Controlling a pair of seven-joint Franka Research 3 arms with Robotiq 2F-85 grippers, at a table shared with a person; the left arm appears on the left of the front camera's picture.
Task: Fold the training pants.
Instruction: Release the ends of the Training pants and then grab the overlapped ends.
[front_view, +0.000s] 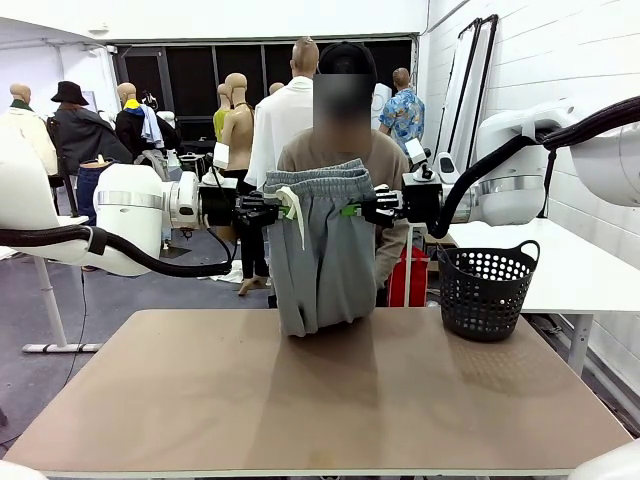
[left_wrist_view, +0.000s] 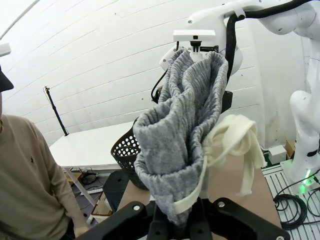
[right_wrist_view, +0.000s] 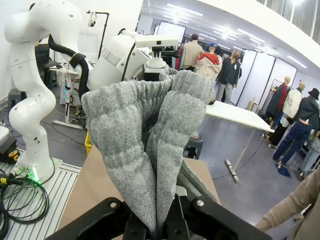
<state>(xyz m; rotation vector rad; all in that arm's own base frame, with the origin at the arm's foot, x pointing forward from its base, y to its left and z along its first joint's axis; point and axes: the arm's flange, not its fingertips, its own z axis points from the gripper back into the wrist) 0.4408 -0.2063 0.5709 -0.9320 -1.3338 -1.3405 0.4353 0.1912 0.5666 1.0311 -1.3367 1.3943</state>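
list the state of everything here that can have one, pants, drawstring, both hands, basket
training pants: held up by the waistband, hanging, lower end down at the table
drawstring: tied, ends dangling loose
left hand: shut on the waistband's one side
right hand: shut on the waistband's other side
basket: upright on the table, handle up, contents cannot be told

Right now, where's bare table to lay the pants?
The near half of the table is bare, and the far left corner too. Crowded along the far edge: the pants hang at its middle, the basket stands at far right.
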